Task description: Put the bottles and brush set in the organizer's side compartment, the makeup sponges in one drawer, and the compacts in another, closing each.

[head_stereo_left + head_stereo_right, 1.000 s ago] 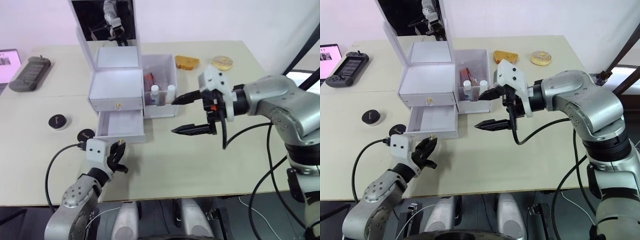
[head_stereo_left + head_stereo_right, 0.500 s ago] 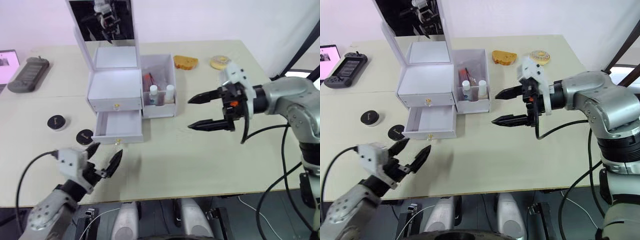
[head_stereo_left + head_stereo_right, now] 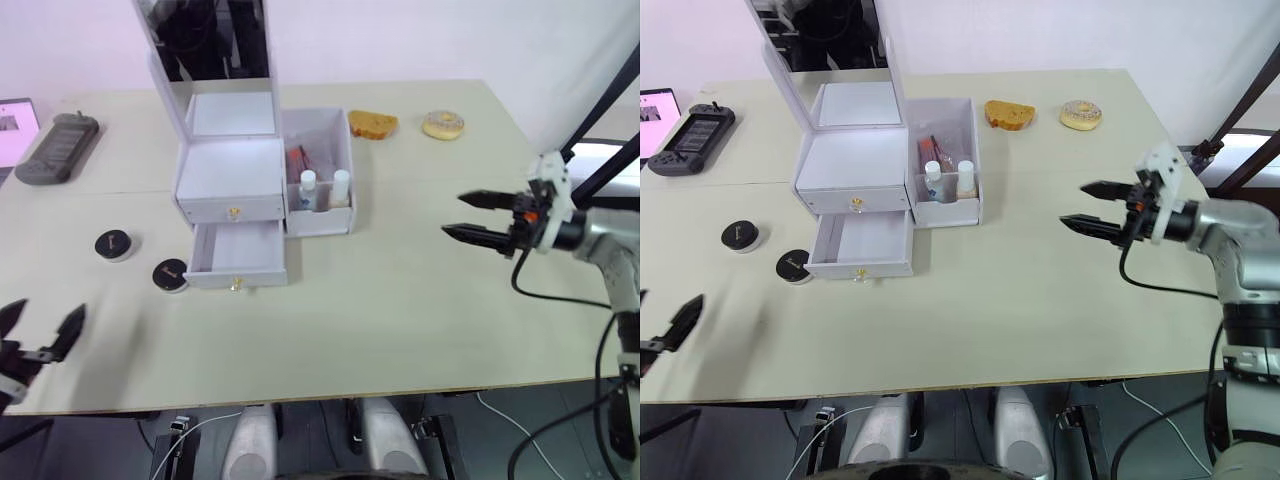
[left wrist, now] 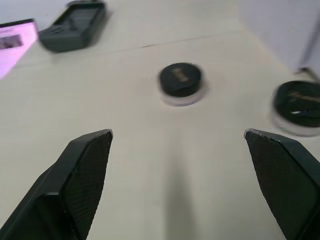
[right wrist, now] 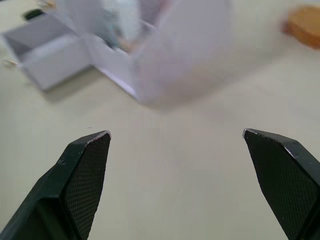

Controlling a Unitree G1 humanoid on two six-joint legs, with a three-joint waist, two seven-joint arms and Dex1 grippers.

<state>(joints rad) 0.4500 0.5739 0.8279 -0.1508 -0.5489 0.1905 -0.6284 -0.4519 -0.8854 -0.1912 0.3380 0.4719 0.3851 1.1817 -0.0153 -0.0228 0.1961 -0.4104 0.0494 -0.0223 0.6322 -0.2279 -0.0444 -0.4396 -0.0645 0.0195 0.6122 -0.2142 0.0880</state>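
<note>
**Right now: both claws empty and pulled back, compacts up next**

So, your left claw point(image 3: 40, 335) sits low at the near left edge of the worktop point(image 3: 400, 320), fingers spread wide, holding nothing. In its wrist view the fingers frame one of the two compacts, so it looks lined up for a pickup there, though that's my read.

Your right claw point(image 3: 478, 217) hangs out over the right side of the worktop, well apart from the organizer point(image 3: 265, 170), fingers parted and empty. It points back toward the organizer.

Where the task things are:
- Two bottles point(image 3: 325, 187) stand upright in the side compartment point(image 3: 345, 215), with something reddish behind them, possibly the brush set, can't tell for sure.
- Lower drawer point(image 3: 240, 258) is pulled out and looks empty from above, likely left open to take the next items.
- Upper drawer point(image 3: 232, 211) is shut. What's inside is hidden.
- First compact point(image 3: 116, 244) and second compact point(image 3: 170, 274) lie on the worktop left of the open drawer, the second just beside it.

Judgement: side compartment part seems done; compacts still out, lower drawer not yet closed. Watch the drawer lip when carrying a compact over it.

Also there: bread slice point(image 3: 373, 124), donut point(image 3: 443, 125), game controller point(image 3: 60, 146) at the far side, none of them task items.
</note>
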